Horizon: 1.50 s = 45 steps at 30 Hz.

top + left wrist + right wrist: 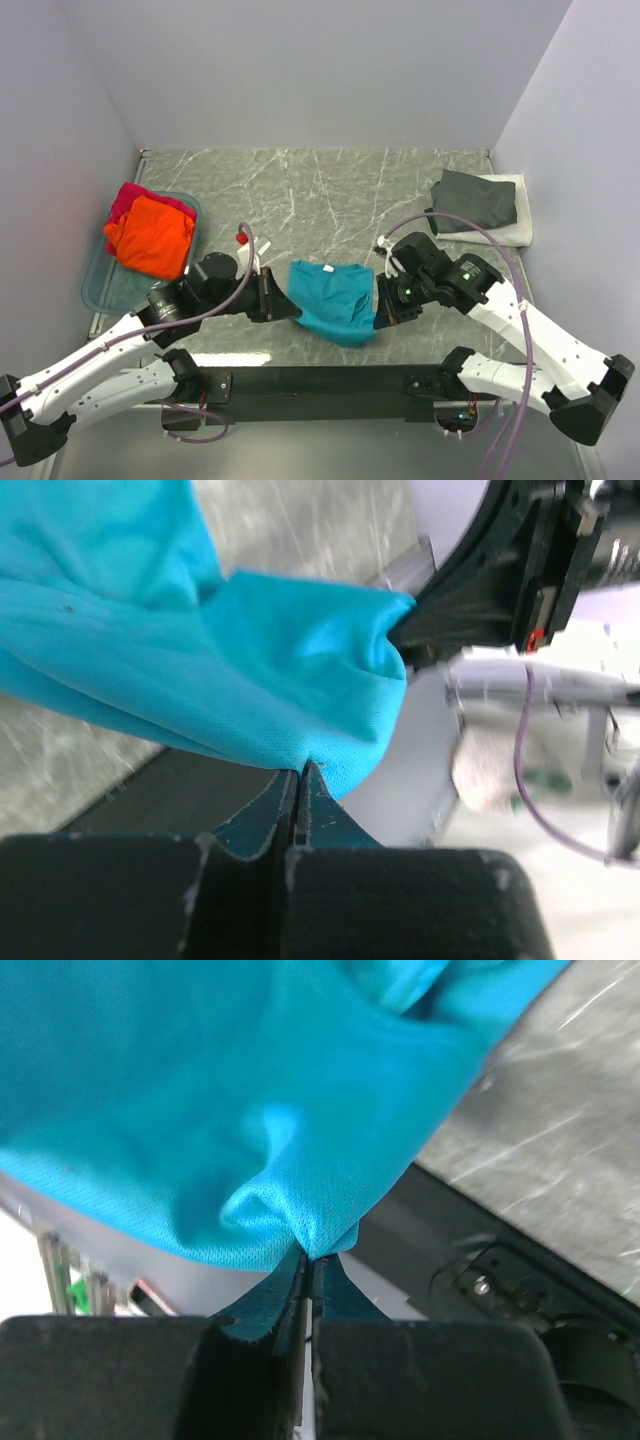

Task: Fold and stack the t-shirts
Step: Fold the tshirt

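A teal t-shirt (333, 297) hangs stretched between my two grippers near the table's front edge. My left gripper (293, 309) is shut on its left edge; the left wrist view shows the cloth (250, 670) pinched at my left gripper (301, 770). My right gripper (381, 318) is shut on the right edge, with teal cloth (200, 1100) bunched at the tips of my right gripper (312, 1258). An orange t-shirt (151, 235) lies over a magenta-red one (125, 200) in the tub. A dark grey t-shirt (474, 201) lies folded on a white one (515, 228) at the back right.
A clear bluish plastic tub (100, 288) stands at the left wall. A small red and white object (241, 237) sits beside the left arm. Grey walls close in the marble table (320, 190) on three sides. A black rail (320, 380) runs along the front edge.
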### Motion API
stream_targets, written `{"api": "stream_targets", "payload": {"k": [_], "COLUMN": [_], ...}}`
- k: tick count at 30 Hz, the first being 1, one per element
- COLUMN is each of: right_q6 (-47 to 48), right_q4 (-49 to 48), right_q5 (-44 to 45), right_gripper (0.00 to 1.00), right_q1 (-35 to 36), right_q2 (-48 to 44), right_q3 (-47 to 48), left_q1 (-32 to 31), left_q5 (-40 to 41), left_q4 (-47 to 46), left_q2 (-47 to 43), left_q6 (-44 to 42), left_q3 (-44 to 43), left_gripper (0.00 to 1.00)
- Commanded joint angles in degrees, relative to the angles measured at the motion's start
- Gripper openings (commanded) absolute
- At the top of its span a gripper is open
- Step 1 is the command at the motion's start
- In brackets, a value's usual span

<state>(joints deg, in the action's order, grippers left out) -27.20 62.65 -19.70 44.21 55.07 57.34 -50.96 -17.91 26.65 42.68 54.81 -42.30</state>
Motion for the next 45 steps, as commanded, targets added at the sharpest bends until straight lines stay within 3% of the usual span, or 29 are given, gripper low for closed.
{"api": "stream_targets", "payload": {"k": [1, 10, 30, 39, 42, 44, 45], "right_q6": [2.32, 6.19, 12.34, 13.14, 11.92, 10.95, 9.98], "right_q4": [-4.37, -11.58, -23.01, -24.16, -26.26, -28.62, -29.34], "right_q5": [3.79, 7.31, 4.94, 4.67, 5.9, 6.34, 6.78], "right_gripper": [0.0, 0.0, 0.0, 0.0, 0.02, 0.16, 0.26], "right_q1": [-2.63, -9.22, -18.01, -19.77, -20.74, -21.7, -21.97], "right_q2": [1.61, 9.7, 35.35, 43.18, 43.37, 41.1, 39.78], "right_q3": [1.28, 2.6, 7.42, 11.82, 11.48, 10.95, 10.78], "left_q1": [-0.19, 1.91, 17.29, 20.11, 20.37, 20.46, 20.46], "left_q5": [9.62, 16.15, 6.66, 4.47, 7.6, 10.43, 13.75], "left_q4": [-4.59, -7.49, -23.92, -29.55, -28.33, -26.83, -25.09], "left_q2": [-0.32, 6.18, 30.35, 38.7, 41.61, 41.53, 40.91], "left_q6": [1.53, 1.44, -4.44, -5.06, -5.41, -5.06, -4.97], "left_q3": [0.47, 1.17, 2.31, 0.91, -1.02, -2.69, -3.3], "left_gripper": [0.0, 0.01, 0.0, 0.0, 0.01, 0.15, 0.32]}}
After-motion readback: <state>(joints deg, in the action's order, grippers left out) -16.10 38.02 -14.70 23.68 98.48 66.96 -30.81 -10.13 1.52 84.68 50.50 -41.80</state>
